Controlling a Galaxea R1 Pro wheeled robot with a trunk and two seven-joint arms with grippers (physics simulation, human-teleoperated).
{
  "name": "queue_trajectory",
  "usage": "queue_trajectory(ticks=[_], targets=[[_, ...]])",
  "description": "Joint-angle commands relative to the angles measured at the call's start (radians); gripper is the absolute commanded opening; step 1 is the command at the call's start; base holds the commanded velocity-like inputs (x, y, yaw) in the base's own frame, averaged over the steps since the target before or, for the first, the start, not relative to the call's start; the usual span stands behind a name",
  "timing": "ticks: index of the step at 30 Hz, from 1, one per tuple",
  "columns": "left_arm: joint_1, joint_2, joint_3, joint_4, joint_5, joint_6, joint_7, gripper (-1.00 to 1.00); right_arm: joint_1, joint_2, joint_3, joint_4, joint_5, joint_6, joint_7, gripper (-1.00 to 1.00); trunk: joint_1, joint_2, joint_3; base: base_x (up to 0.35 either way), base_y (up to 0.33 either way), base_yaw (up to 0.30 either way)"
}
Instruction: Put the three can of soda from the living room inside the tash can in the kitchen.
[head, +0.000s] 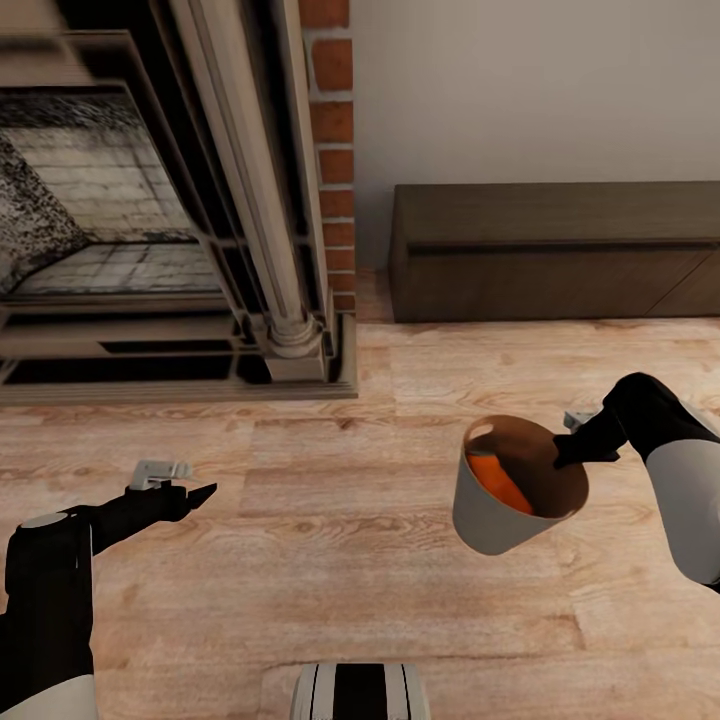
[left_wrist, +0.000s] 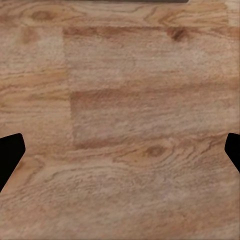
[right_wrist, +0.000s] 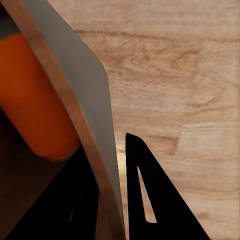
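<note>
open wood floor (head: 330, 520) ahead, fireplace (head: 170, 220) and low cabinet (head: 555, 250) beyond

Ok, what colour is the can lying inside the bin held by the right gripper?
Bright orange can, inside the tapered grey bin; clearest in the right wrist view.

Fireplace (head: 150, 220) at rear left, low cabinet (head: 555, 250) at rear right against the wall. In front, over the wood floor (head: 330, 560): trash can (head: 500, 515) (tilted) at right, soda can (head: 497, 482) inside; left gripper (head: 195, 492) opposite, well apart.
</note>
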Motion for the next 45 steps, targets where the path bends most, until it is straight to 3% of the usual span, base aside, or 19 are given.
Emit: queue_trajectory(ticks=[1,9,15,23,32,38,45], targets=[[0.000,0.000,0.000,0.000,0.000,0.000,0.000,1.00,0.000,0.000,0.000,0.001,-0.011,0.008,0.002,-1.00,0.004,-0.007,-0.003,0.000,0.000,0.000],[0.001,0.000,-0.001,0.000,0.000,-0.001,0.001,1.00,0.000,-0.004,0.000,0.001,-0.011,0.008,0.002,-1.00,0.034,-0.063,-0.028,0.000,0.000,0.000],[0.001,0.000,-0.001,0.001,0.000,-0.001,0.001,1.00,0.000,-0.014,0.001,0.001,-0.010,0.008,0.002,-1.00,0.034,-0.063,-0.028,0.000,0.000,0.000],[0.001,0.000,-0.001,0.001,0.000,-0.002,0.001,1.00,0.000,-0.023,0.000,0.001,-0.010,0.008,0.002,-1.00,0.065,-0.119,-0.053,0.000,0.000,0.000],[0.001,0.000,-0.001,0.000,0.000,-0.001,0.001,1.00,0.000,-0.035,0.001,0.001,-0.009,0.008,0.002,-1.00,0.065,-0.119,-0.053,0.000,0.000,0.000],[0.001,0.000,-0.001,0.000,0.000,-0.002,0.001,1.00,0.000,-0.039,0.001,0.001,-0.009,0.008,0.002,-1.00,0.088,-0.161,-0.072,0.000,0.000,0.000],[0.000,0.000,-0.001,0.000,0.000,-0.001,0.000,1.00,0.000,-0.042,0.001,0.001,-0.009,0.008,0.002,-1.00,0.088,-0.161,-0.072,0.000,0.000,0.000]])
